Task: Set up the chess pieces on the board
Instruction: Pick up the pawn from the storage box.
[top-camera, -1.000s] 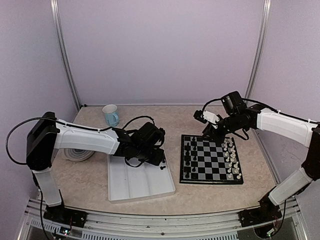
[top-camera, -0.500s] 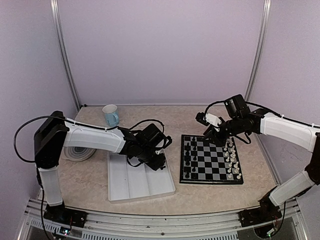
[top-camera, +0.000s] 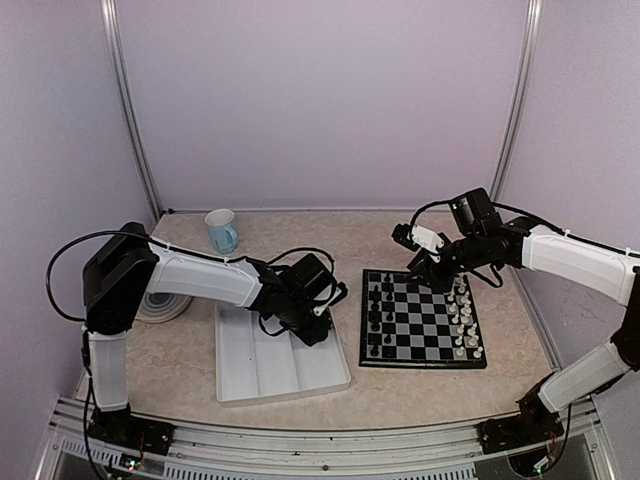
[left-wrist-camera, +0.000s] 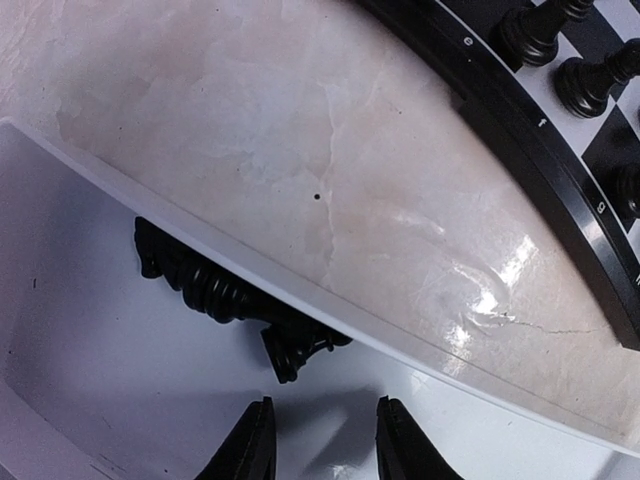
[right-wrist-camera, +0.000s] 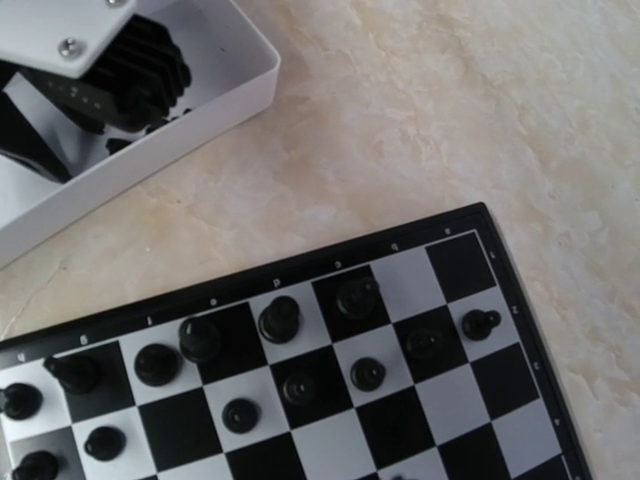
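Observation:
The chessboard (top-camera: 420, 364) lies right of centre, with black pieces (top-camera: 377, 310) in its two left columns and white pieces (top-camera: 465, 320) in its two right columns. My left gripper (top-camera: 318, 328) is low in the white tray's (top-camera: 280, 392) far right corner. In the left wrist view it (left-wrist-camera: 320, 450) is open and empty, just short of two black pieces (left-wrist-camera: 295, 345) lying against the tray wall (left-wrist-camera: 400, 342). My right gripper (top-camera: 424, 272) hovers over the board's far edge; its fingers do not show in the right wrist view, which looks down on the black pieces (right-wrist-camera: 280, 318).
A blue mug (top-camera: 222, 230) stands at the back left. A white round object (top-camera: 160, 306) lies under my left arm. The tray's corner (right-wrist-camera: 150, 160) and the board's border (right-wrist-camera: 300, 262) sit a short strip of tabletop apart. Metal frame posts stand at the back corners.
My left gripper has moved down into the tray's far right corner. My right gripper has stayed over the board's far edge.

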